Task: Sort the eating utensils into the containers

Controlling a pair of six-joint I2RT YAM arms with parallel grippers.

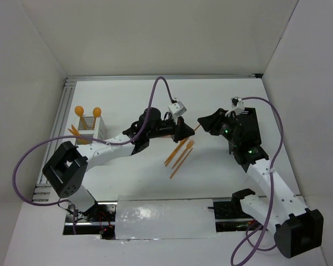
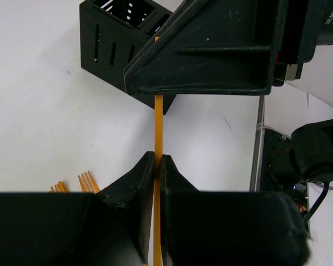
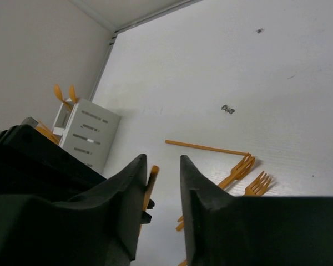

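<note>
The overhead view sets the left gripper (image 1: 187,131) and the right gripper (image 1: 204,122) tip to tip in mid-frame over the white table (image 1: 222,94), but it does not show how their jaws stand. From the left wrist we see the left gripper pressed together on a thin orange plastic strip utensil (image 2: 158,122), which runs up the middle of the frame under the right gripper, with the black slotted rectangular caddy (image 2: 108,47) at the upper left. Only the right wrist view shows the right jaws a little apart, the strip's tip between them and close to the finger on the frame's left; we cannot tell whether they touch it. We count two round-bowled orange spoons (image 3: 58,92) upright in the white slotted caddy (image 3: 87,133) at the left, two orange pronged forks (image 3: 240,168) and one plain orange knife (image 3: 205,147) loose on the table, one strip held, and two caddies
</note>
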